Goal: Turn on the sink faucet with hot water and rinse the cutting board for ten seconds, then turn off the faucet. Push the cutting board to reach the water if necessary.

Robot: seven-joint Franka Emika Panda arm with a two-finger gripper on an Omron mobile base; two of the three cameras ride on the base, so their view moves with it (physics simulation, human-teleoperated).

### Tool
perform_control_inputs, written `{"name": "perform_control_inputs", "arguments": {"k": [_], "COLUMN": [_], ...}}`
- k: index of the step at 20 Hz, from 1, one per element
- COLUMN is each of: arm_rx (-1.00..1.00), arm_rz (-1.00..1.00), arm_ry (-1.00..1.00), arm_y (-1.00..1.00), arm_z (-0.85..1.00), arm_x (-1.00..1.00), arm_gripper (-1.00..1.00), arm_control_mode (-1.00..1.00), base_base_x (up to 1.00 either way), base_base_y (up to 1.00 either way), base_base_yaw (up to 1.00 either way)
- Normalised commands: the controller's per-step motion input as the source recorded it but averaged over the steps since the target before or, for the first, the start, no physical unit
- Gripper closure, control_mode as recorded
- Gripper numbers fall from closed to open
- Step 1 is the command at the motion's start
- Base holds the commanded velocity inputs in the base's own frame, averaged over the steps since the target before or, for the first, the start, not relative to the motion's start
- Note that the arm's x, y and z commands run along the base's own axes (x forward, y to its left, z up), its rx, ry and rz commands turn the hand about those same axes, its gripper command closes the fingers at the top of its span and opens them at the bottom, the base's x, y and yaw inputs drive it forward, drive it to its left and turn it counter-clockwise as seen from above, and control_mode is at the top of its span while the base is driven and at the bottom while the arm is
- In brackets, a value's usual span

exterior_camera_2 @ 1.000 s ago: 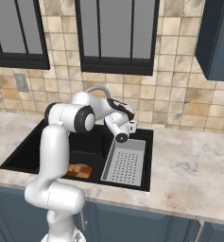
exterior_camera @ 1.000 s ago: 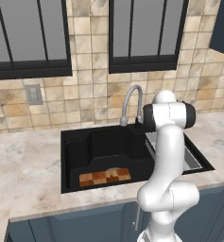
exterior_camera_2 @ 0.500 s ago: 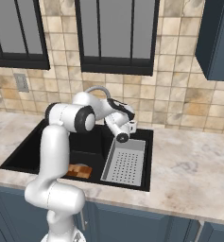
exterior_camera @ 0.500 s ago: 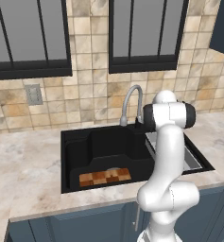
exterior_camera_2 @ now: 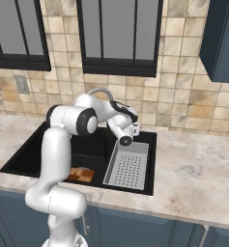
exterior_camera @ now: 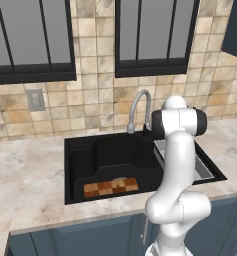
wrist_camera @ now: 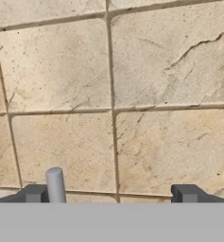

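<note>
Nothing moved since last frames: claw (wrist_camera: pixel 111 194) spread open by slim silver gooseneck faucet's lever (wrist_camera: pixel 55 184), no water, checkered wooden cutting board (exterior_camera: pixel 111 187) dry.

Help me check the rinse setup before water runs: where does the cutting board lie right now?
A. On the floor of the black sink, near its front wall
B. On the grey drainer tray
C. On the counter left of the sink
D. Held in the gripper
A: the cutting board lies flat on the bottom of the sink, close to its front wall, apart from the drainer tray.
</note>
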Motion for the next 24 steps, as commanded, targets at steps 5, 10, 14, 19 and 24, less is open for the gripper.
{"name": "perform_control_inputs", "arguments": {"k": [5,10,14,19,24], "arm_rx": [0.00,0.00,0.00,0.00,0.00], "arm_rz": [0.00,0.00,0.00,0.00,0.00], "arm_ry": [0.00,0.00,0.00,0.00,0.00], "arm_y": [0.00,0.00,0.00,0.00,-0.07], "arm_z": [0.00,0.00,0.00,0.00,0.00], "arm_x": [0.00,0.01,0.06,0.04,0.00], "arm_gripper": [-1.00,-1.00,-1.00,-1.00,-1.00], "arm_control_mode": [-1.00,-1.00,-1.00,-1.00,-1.00], "base_base_x": [0.00,0.00,0.00,0.00,0.00], "base_base_y": [0.00,0.00,0.00,0.00,0.00], "base_base_yaw": [0.00,0.00,0.00,0.00,0.00]}}
